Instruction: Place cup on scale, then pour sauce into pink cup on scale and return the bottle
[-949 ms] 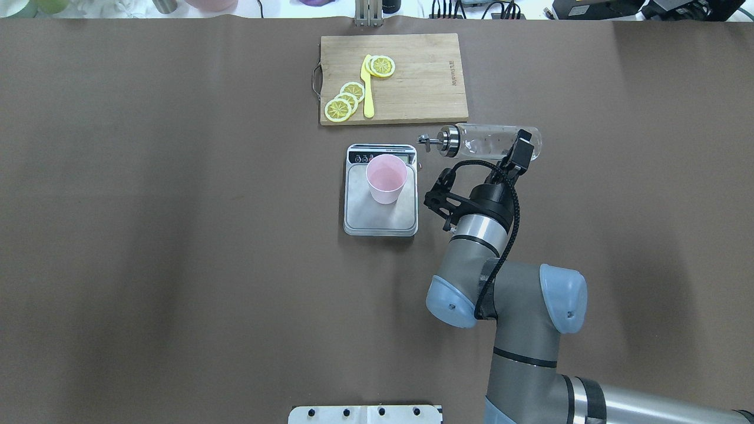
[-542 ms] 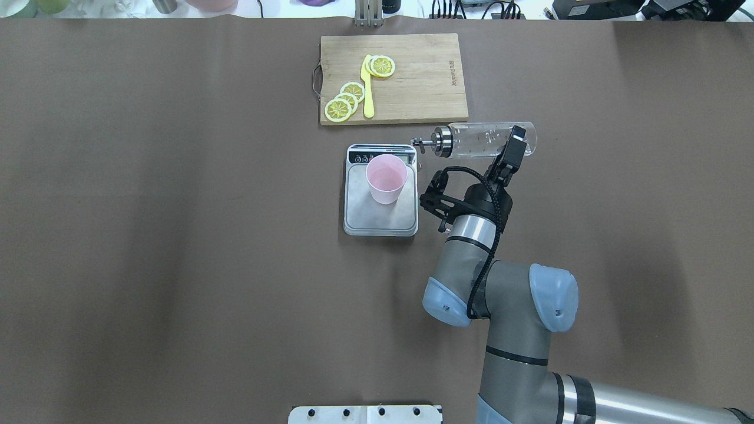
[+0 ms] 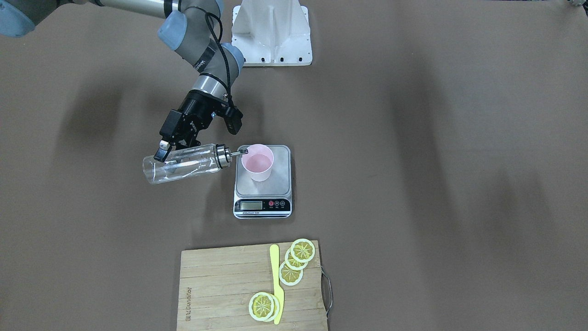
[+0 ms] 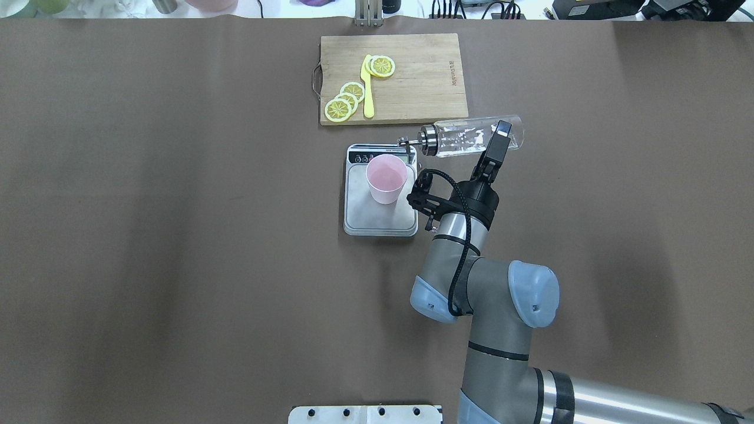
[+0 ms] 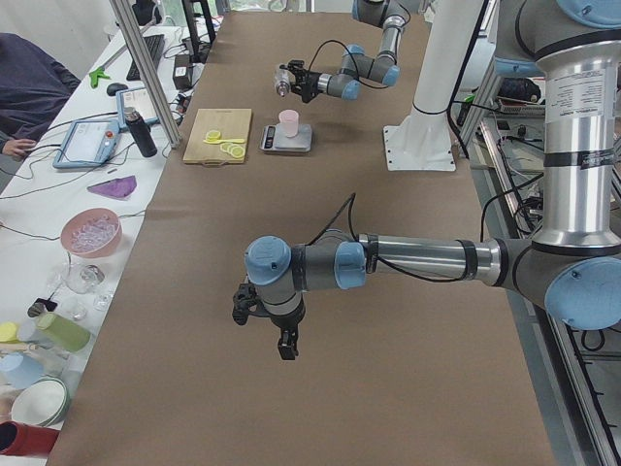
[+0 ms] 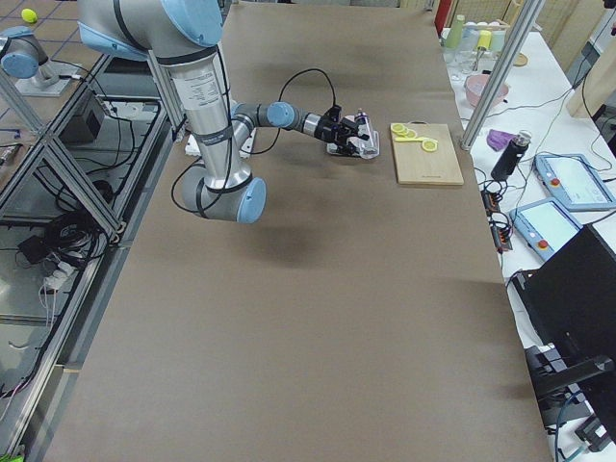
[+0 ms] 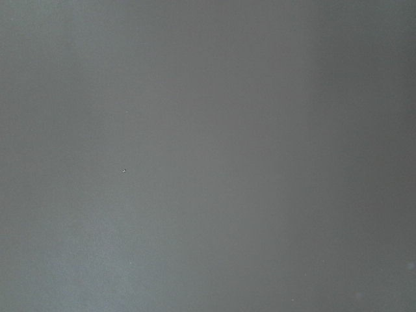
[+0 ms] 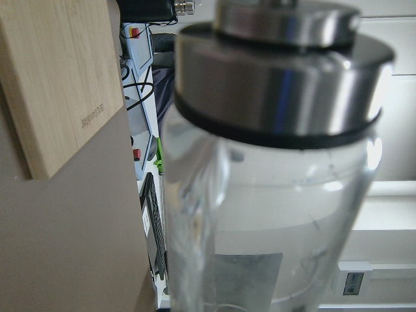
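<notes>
Clamped bottle (image 4: 459,136) in right gripper (image 4: 499,134) beside scale (image 4: 380,219); with spout (image 3: 235,153) barely at cup (image 4: 386,178) rim, risked wetting scale.

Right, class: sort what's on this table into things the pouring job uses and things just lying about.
In use: cup, scale, bottle, right gripper holding the bottle.
Lying about: cutting board, lemon slices, yellow knife.

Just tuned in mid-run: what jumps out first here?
The right gripper holds the clear bottle tipped on its side, spout aimed at the pink cup standing on the scale mid-table. Beyond the scale, a wooden cutting board carries lemon slices and a yellow knife.
</notes>
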`<action>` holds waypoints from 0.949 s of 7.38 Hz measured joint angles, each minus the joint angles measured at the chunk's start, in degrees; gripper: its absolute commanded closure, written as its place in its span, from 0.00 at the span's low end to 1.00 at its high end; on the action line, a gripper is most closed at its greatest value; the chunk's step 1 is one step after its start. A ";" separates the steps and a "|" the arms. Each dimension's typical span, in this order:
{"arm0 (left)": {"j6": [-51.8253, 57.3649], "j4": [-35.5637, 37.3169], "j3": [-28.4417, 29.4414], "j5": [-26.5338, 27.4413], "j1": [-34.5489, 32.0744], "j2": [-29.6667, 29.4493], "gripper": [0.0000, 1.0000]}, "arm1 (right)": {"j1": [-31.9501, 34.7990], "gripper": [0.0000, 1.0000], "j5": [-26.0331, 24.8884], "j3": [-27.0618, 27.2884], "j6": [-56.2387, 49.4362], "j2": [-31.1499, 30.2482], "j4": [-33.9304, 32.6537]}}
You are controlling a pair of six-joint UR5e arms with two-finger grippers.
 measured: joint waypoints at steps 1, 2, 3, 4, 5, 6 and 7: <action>0.00 -0.02 0.15 -0.02 0.03 0.00 0.02 | 0.21 1.00 -0.62 -0.16 0.00 0.01 -0.33; 0.00 -0.05 0.32 -0.06 0.06 0.00 0.02 | 0.39 1.00 -1.26 -0.21 0.00 0.00 -0.63; 0.00 -0.07 0.42 -0.08 0.07 0.00 0.02 | 0.62 1.00 -1.87 -0.23 0.00 -0.03 -0.85; 0.01 -0.08 0.52 -0.08 0.09 0.00 0.02 | 1.01 1.00 -2.61 -0.25 0.00 -0.11 -0.97; 0.05 -0.08 0.65 -0.08 0.09 0.00 0.02 | 1.44 1.00 -3.46 -0.25 0.00 -0.16 -1.02; 0.07 -0.07 0.76 -0.09 0.09 0.00 0.02 | 1.78 1.00 -4.19 -0.25 0.00 -0.16 -1.04; 0.08 -0.01 0.87 -0.09 0.09 0.03 0.02 | 1.97 1.00 -4.96 -0.25 -0.04 -0.16 -1.07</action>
